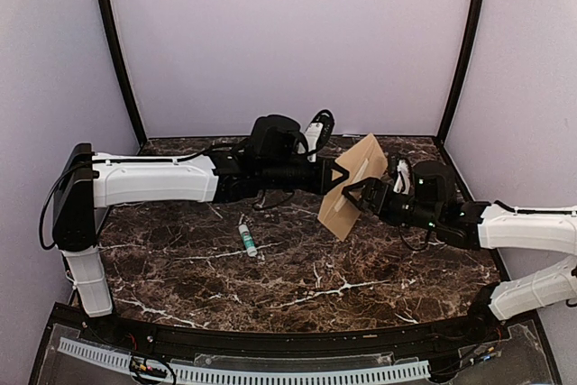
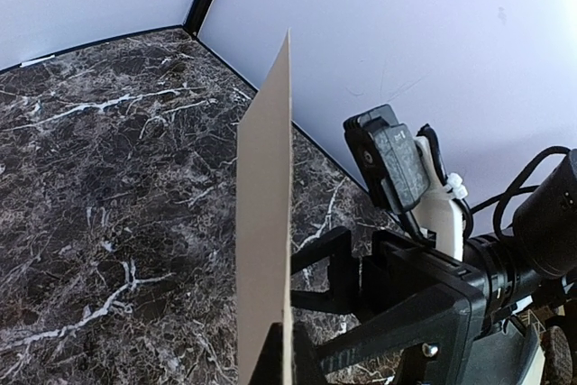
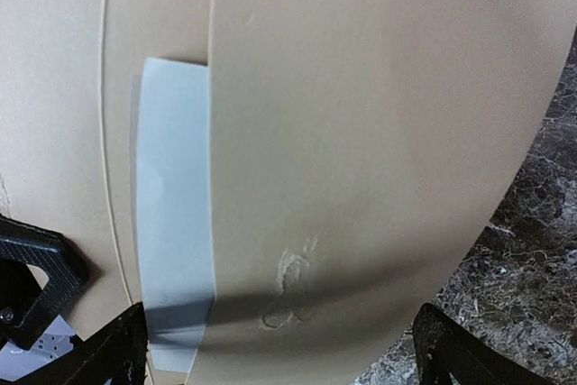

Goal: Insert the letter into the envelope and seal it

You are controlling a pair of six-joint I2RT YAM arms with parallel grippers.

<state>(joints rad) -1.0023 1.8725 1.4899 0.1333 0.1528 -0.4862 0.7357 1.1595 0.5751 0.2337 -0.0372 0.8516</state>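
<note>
The envelope point(image 1: 353, 185) hangs in the air above the back right part of the desk point(image 1: 297, 286), tilted on edge, touching nothing below it. The left hand point(image 1: 335, 175) is pressed shut on its near edge and carries the whole weight. The right hand point(image 1: 358, 197) is spread wide just beside the broad face, one finger on either side of the lower corner, not gripping it.

Close up from the right wrist, a pale strip point(image 3: 176, 214) shows beside the edge of an overlapping brown layer, and a small scuffed mark point(image 3: 288, 290) sits lower down. I cannot tell whether that strip is the letter or something else; I see no separate cream sheet anywhere.

To my eye this is thin kraft paper: almost weightless, springy rather than stiff, and it stays flat where it hangs unsupported. It looks smooth enough to slide between hard fingers, and it would crease or tear at a fold if twisted. I'd take it near an edge, across the doubled layers, with a flat pinch and no sideways pull against the other hand.

A small tube point(image 1: 246, 239) lies on the desk, well apart from both hands.
</note>
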